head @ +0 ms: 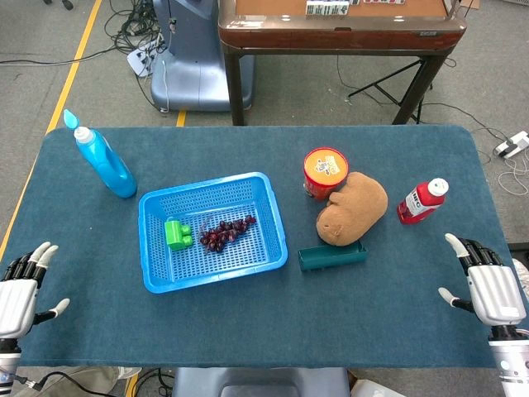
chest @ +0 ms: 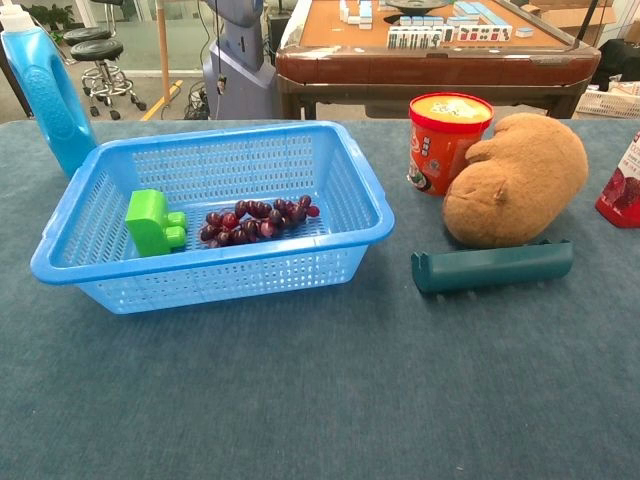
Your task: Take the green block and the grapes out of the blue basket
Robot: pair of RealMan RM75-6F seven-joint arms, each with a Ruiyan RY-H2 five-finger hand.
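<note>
The blue basket (head: pixel 277 223) (chest: pixel 365 205) stands left of the table's middle. Inside it, a green block (head: pixel 177 234) (chest: pixel 152 222) lies toward the left, and a bunch of dark purple grapes (head: pixel 226 233) (chest: pixel 256 220) lies just right of it. My left hand (head: pixel 18 294) hovers over the table's near left corner, fingers apart and holding nothing. My right hand (head: pixel 488 285) hovers over the near right corner, also spread and holding nothing. Both hands are far from the basket and show only in the head view.
A blue spray bottle (head: pixel 103 161) (chest: pixel 45 85) stands back left of the basket. Right of the basket are a red-lidded cup (head: pixel 324 172) (chest: pixel 445 140), a brown plush toy (head: pixel 354 208) (chest: pixel 515 180), a dark green holder (head: pixel 332 255) (chest: pixel 492 265) and a red bottle (head: pixel 421 201) (chest: pixel 620 190).
</note>
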